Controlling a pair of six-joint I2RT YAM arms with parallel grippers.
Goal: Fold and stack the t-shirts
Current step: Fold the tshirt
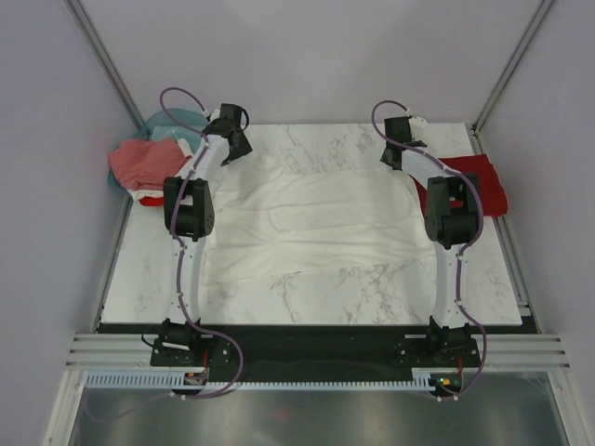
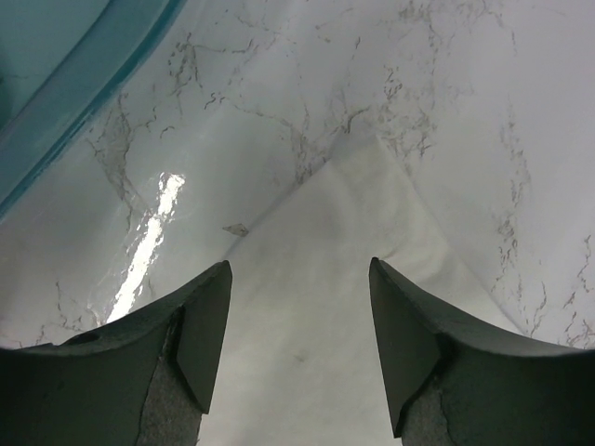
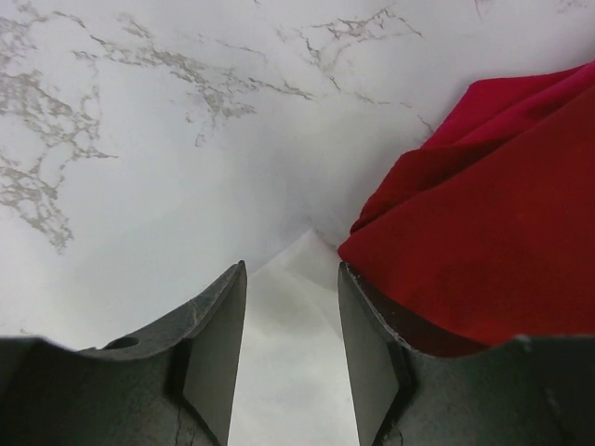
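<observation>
A large white t-shirt [image 1: 316,218] lies spread flat across the middle of the marble table, plain side up. My left gripper [image 1: 234,139] is open over its far left corner, which shows between the fingers in the left wrist view [image 2: 307,307]. My right gripper [image 1: 394,153] is open over its far right corner [image 3: 297,316]. A dark red t-shirt [image 1: 474,186] lies folded at the table's right edge and touches my right gripper's right finger [image 3: 372,353] in the right wrist view [image 3: 483,214]. A pinkish-red t-shirt [image 1: 139,163] with a white one under it lies at the far left.
A teal plastic basket [image 1: 172,125] stands at the far left behind the pinkish-red shirt; its rim shows in the left wrist view [image 2: 84,65]. Grey walls close in the table on three sides. Bare marble [image 1: 372,288] lies in front of the white shirt.
</observation>
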